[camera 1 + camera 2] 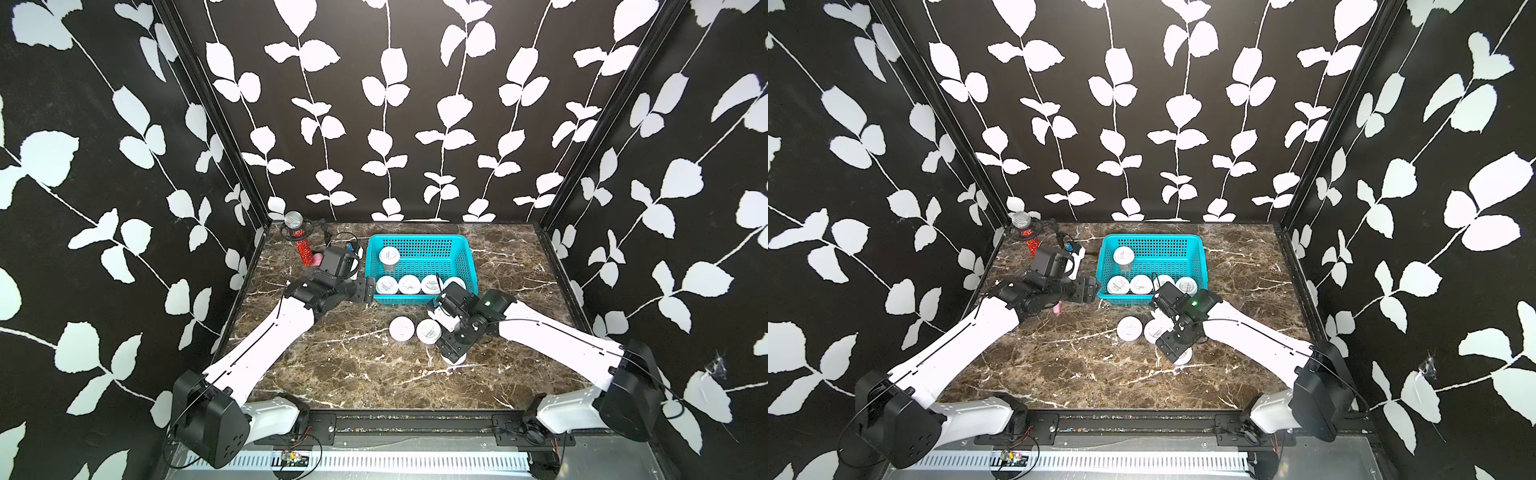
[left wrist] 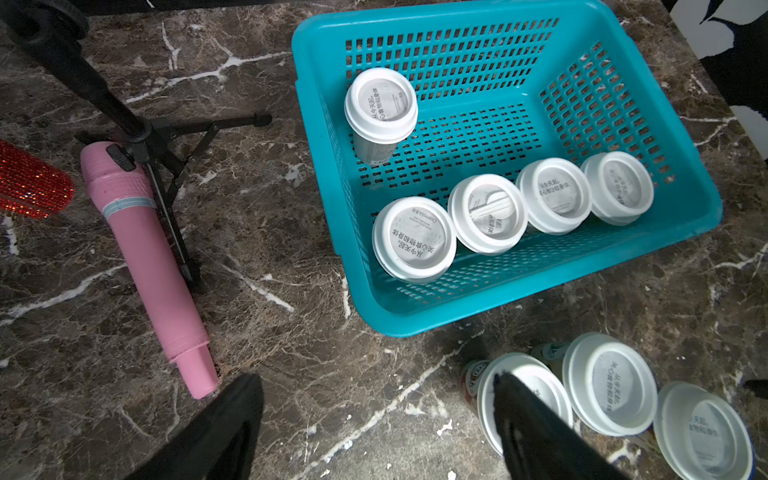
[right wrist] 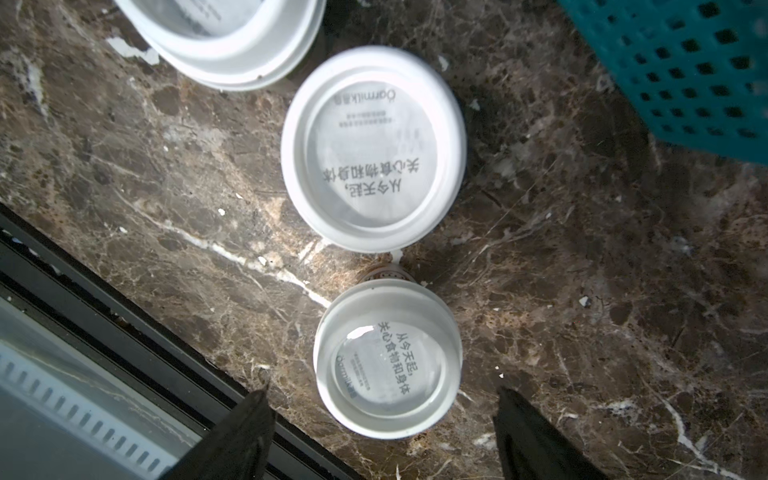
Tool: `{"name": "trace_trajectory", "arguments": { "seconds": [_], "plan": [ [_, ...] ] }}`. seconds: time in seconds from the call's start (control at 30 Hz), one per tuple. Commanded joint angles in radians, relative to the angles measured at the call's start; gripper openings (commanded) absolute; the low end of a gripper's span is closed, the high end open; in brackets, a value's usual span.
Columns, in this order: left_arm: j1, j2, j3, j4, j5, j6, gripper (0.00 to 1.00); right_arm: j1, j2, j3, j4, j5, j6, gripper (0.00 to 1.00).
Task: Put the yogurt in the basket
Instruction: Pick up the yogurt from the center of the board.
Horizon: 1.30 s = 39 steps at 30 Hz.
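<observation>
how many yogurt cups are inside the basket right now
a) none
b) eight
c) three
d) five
d: the left wrist view shows five yogurt cups inside the basket, one apart and four in a row; three more stand on the table outside it.

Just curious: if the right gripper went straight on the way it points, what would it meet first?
Most likely the small white-lidded yogurt cup standing on the marble table, lined up between the right gripper's open jaws.
</observation>
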Motion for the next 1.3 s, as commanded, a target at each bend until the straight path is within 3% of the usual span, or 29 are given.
{"name": "trace_trajectory", "arguments": {
  "seconds": [0.0, 0.37, 1.27],
  "plan": [
    [0.006, -0.021, -0.003, 0.006, 0.014, -0.007, 0.87, 0.014, 0.014, -0.030, -0.011, -0.001, 0.017, 0.85],
    [0.006, -0.020, -0.003, 0.008, 0.015, -0.010, 0.87, 0.014, 0.040, -0.054, 0.026, 0.040, 0.051, 0.86],
    [0.006, -0.020, 0.000, 0.000, 0.011, -0.007, 0.87, 0.014, 0.083, -0.064, 0.035, 0.036, 0.064, 0.66]
  ]
}}
